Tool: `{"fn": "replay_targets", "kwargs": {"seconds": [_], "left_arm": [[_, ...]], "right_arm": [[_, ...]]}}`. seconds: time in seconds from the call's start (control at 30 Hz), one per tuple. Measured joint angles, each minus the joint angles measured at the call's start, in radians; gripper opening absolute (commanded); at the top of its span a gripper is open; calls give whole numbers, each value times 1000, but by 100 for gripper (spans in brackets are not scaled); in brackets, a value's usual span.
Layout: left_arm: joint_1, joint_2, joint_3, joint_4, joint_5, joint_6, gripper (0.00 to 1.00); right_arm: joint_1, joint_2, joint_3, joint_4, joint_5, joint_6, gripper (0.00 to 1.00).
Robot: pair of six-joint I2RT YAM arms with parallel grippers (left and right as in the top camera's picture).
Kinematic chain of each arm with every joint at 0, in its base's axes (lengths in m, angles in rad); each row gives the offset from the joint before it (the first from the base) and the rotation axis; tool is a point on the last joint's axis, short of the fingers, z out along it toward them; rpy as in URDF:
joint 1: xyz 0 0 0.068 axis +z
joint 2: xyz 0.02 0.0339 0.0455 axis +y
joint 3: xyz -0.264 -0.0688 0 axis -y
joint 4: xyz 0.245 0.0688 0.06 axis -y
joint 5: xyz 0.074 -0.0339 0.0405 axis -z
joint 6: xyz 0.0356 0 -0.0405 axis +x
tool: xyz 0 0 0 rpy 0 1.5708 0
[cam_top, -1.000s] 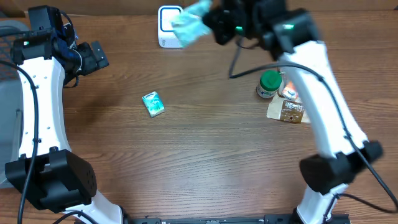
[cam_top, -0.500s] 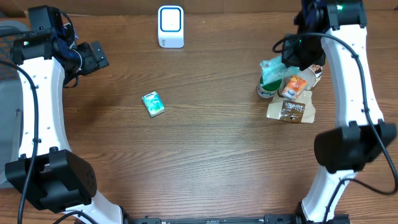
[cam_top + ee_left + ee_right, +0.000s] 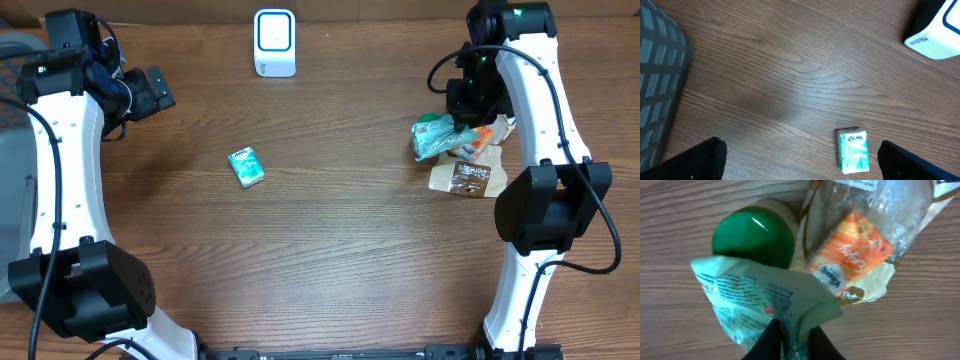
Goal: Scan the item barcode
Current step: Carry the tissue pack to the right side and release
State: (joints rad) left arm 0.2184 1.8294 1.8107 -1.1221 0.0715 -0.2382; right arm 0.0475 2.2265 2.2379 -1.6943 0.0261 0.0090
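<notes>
Right gripper (image 3: pixel 795 342) is pinching the teal pouch (image 3: pixel 760 300) by one edge, jaws narrow, over the jar (image 3: pixel 752 237) and orange packet (image 3: pixel 850 255) near the desk's (image 3: pixel 350 230) right edge, well apart from the scanner (image 3: pixel 274 42) at the far edge. Risk: once released, the pouch is liable to slide off the jar's lid, or cling to a finger and drag the packet. Left gripper (image 3: pixel 150 92) is idling wide, empty.

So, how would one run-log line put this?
right gripper: pinching teal packet by green-lidded jar | left gripper: open, empty | scanner: nothing over it
</notes>
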Motion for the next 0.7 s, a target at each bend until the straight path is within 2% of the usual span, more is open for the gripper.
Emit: {"fn": "replay_targets", "kwargs": {"seconds": [0.23,0.43,0.7], "left_arm": [[0,0,0,0,0,0,99],[0,0,0,0,0,0,100],[0,0,0,0,0,0,100]], "right_arm": [[-17,0,0,38,-26,-18,16],[-53,0,32,63,-89,-24,31],[-58,0,64,178,-270,-24,38]]}}
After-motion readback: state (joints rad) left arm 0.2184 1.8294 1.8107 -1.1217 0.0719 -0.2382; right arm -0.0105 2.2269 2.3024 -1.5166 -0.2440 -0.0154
